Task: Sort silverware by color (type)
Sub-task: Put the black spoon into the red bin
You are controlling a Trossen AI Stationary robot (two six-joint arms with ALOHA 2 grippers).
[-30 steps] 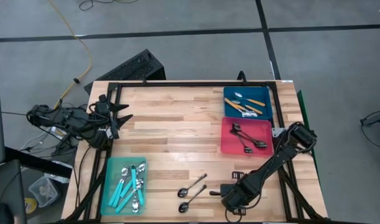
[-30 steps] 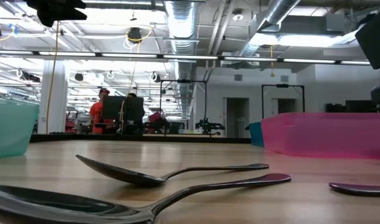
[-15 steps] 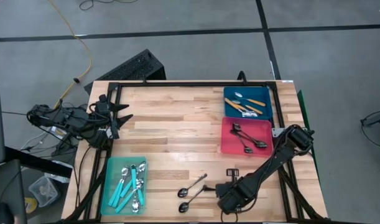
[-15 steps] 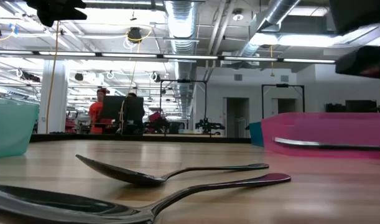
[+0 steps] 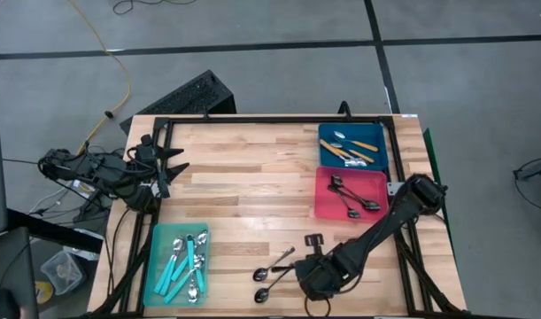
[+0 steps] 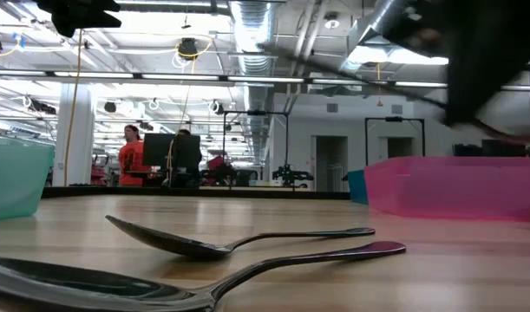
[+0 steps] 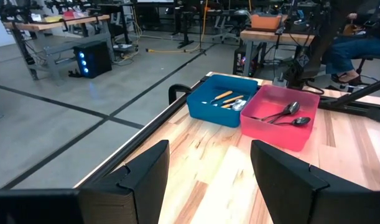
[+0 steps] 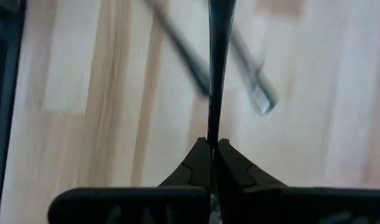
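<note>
I have the right gripper [image 8: 213, 152] pinched shut on a dark spoon [image 8: 214, 74], low near the table's front edge. The red tray [image 5: 328, 211] of dark spoons lies toward 1 o'clock. Two dark spoons [image 5: 272, 270] remain at its 9 o'clock. The left gripper [image 7: 208, 180], spread open, waits far off.

- Floor [image 5: 252, 35]: grey, crossed by dark seam lines.
- Yellow cable [image 5: 111, 53]: at 11 o'clock from the table.
- Ceiling ducts [image 6: 251, 22], strip lights overhead.
</note>
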